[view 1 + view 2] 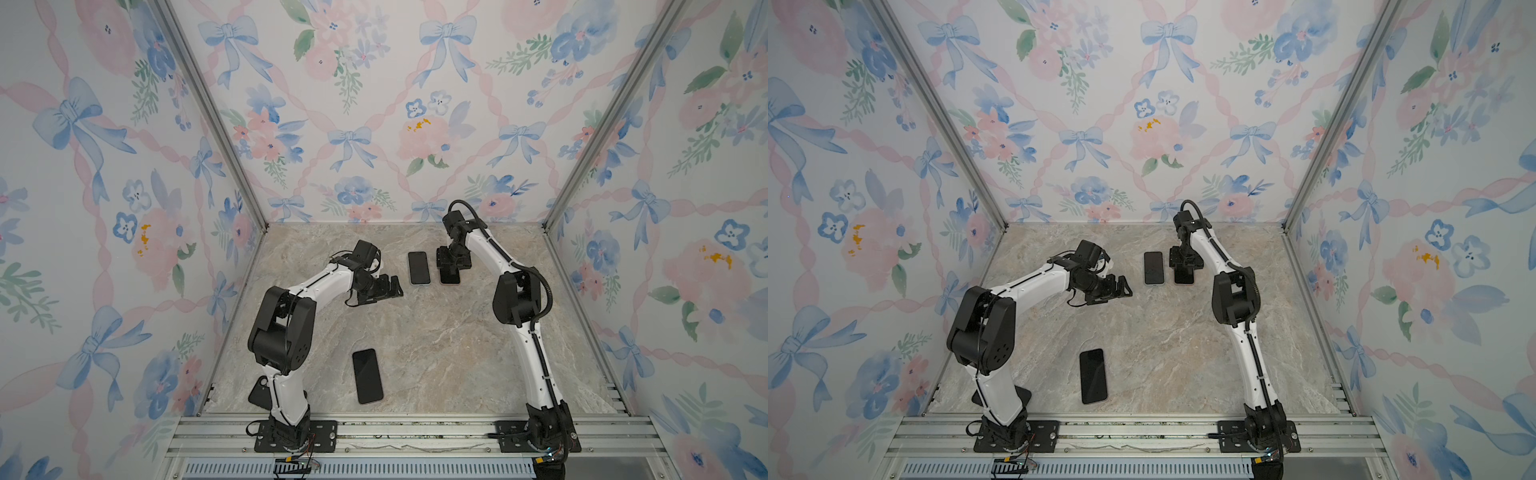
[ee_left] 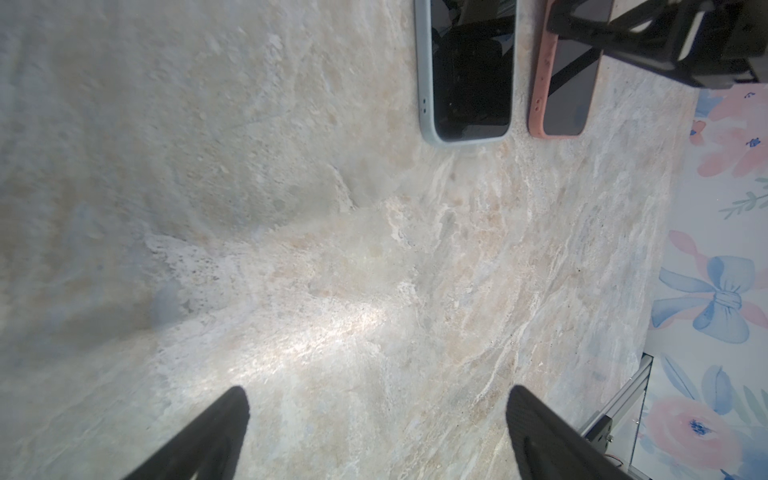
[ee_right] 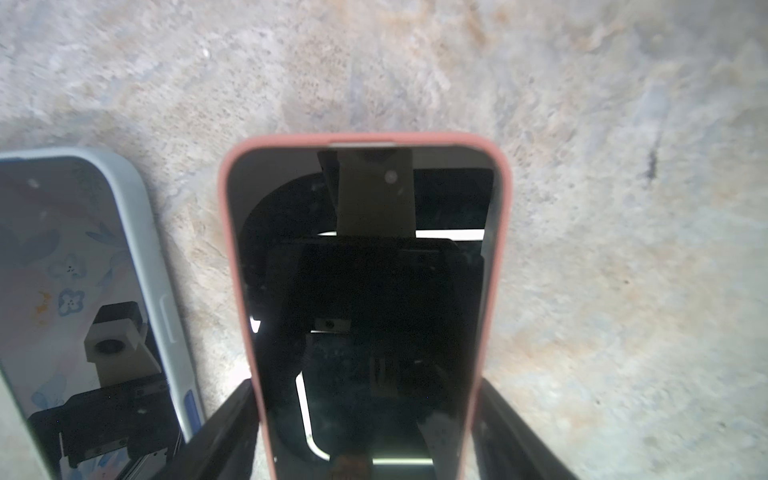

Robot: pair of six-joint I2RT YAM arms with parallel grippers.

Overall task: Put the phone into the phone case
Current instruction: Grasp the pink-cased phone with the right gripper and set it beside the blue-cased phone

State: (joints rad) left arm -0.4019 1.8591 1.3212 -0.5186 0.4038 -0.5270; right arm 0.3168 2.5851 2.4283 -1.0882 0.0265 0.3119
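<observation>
Straddling the pink-cased phone (image 3: 365, 291), the right fingers (image 3: 232, 424) flank its sides, grip unclear; lifting could slip it into the grey-cased phone (image 3: 83, 291). Left fingers (image 2: 232, 419) gape wide, empty.

A robot test cell in a lab: floral bow-patterned wallpaper panels (image 1: 374, 104) in silver aluminium framing (image 1: 212, 112) enclose a beige marble-look table (image 1: 436, 340), with two white-and-black arms (image 1: 536, 345) bolted to a front rail (image 1: 415, 432).
</observation>
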